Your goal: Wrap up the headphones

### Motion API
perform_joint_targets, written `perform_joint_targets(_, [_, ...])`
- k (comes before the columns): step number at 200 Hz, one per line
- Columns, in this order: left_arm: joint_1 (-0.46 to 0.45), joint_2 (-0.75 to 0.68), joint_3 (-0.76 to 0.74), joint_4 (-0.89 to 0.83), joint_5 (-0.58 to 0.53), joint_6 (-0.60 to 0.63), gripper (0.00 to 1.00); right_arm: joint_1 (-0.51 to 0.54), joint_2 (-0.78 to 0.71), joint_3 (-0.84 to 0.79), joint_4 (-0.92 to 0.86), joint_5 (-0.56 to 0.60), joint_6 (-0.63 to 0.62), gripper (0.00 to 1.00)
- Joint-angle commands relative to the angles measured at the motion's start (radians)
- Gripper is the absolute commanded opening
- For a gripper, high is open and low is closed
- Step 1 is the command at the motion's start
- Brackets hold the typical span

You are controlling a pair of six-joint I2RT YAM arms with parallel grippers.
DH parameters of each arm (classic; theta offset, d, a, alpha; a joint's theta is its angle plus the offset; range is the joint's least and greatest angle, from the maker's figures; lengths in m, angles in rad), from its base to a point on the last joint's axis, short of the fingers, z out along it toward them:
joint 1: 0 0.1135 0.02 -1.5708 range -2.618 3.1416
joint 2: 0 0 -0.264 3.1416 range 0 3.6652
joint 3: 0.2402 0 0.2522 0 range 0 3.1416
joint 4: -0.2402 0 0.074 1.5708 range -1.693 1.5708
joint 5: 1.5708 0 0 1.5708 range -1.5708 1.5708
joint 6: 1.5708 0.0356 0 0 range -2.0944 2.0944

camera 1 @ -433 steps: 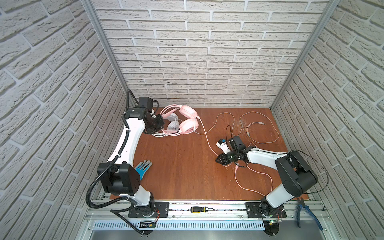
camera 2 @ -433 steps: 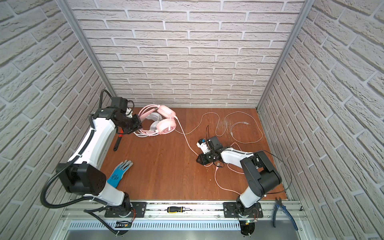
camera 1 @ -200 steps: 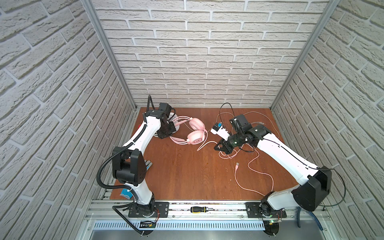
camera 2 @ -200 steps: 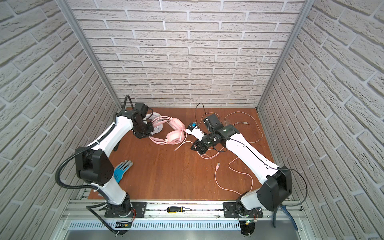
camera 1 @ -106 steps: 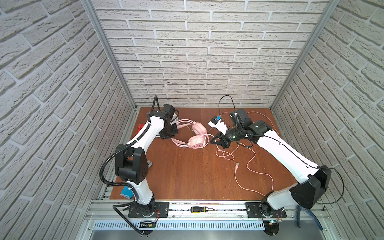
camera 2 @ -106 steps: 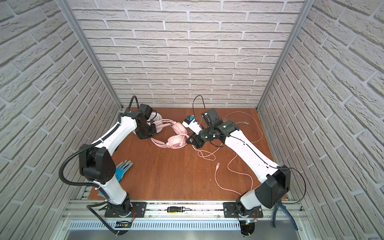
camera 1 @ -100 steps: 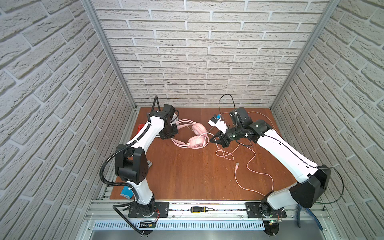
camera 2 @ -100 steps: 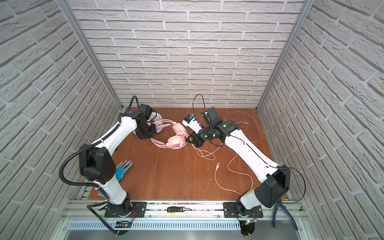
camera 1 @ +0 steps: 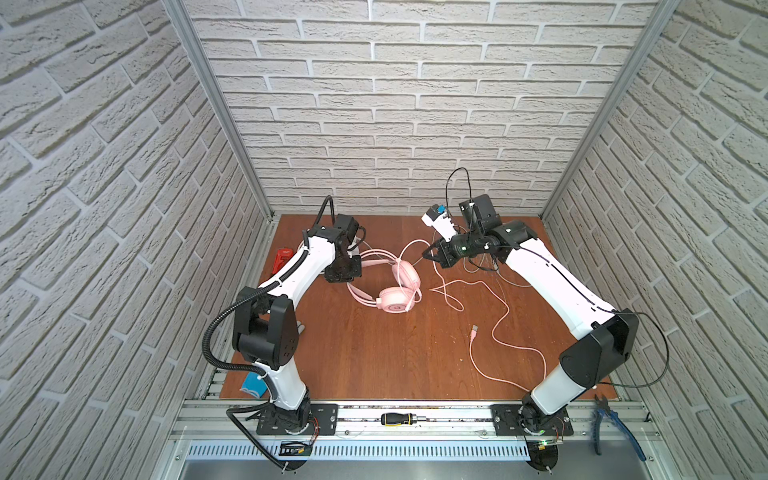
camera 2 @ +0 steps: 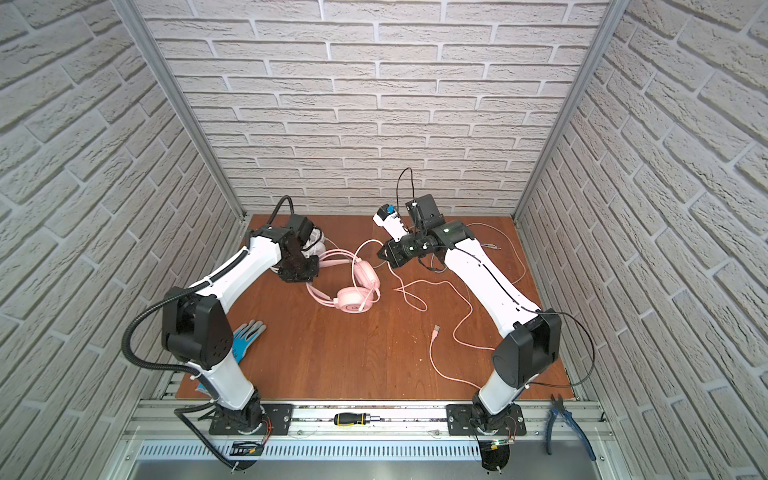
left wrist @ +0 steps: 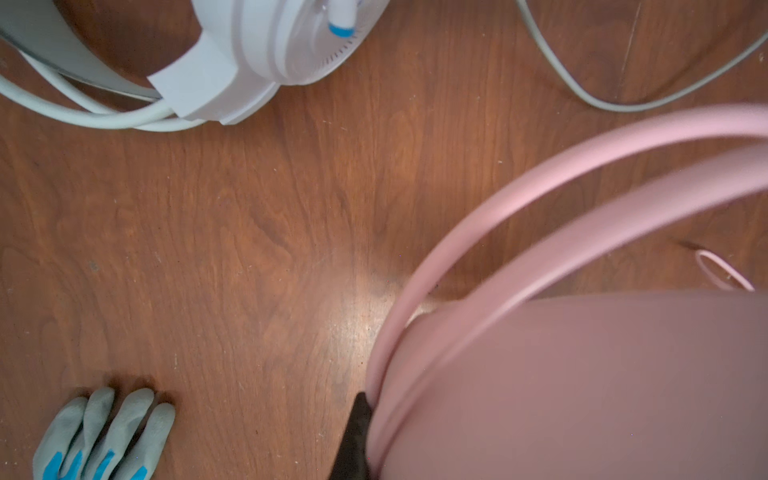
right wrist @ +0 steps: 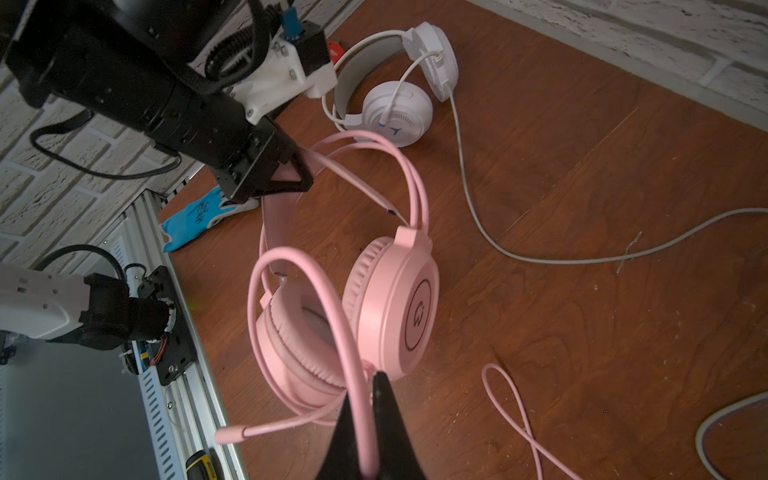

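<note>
The pink headphones (camera 1: 397, 291) (camera 2: 357, 291) are near the middle of the table. My left gripper (camera 1: 345, 272) (right wrist: 305, 168) is shut on their pink headband (left wrist: 540, 199), which fills the lower right of the left wrist view; only one black fingertip (left wrist: 358, 419) shows there. My right gripper (camera 1: 428, 252) (right wrist: 362, 395) is shut on the pink cable (right wrist: 291, 266) just beside the earcups (right wrist: 390, 307). The rest of the cable (camera 1: 498, 328) trails over the table to its plug (camera 1: 474, 330). The white headphones (right wrist: 399, 104) (left wrist: 257, 54) lie at the back left, mostly hidden by the left arm in both top views.
A blue and grey glove (camera 2: 249, 332) (left wrist: 104, 432) lies at the front left. A thin white cable (right wrist: 540, 257) (camera 2: 511, 249) loops over the back right. A red object (camera 1: 284, 258) is by the left wall. A screwdriver (camera 1: 399, 419) and pliers (camera 1: 615, 424) rest on the front rail.
My right gripper has closed on the pink cable and lifted it up and back, close to the pink earcups. My left gripper has shifted the pink headset slightly toward the middle.
</note>
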Motion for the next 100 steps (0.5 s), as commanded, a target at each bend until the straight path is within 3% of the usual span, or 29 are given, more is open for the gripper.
perform_joint_targets(1, [-0.021,-0.060,-0.020,0.062,0.074,0.035,0.00,-0.020,0.041,0.059,0.010,0.020,0.043,0.06])
perform_joint_targets(100, [-0.067,-0.087,-0.013,0.108,0.171,0.072,0.00,-0.039,0.206,0.072,0.077,-0.034,0.132,0.06])
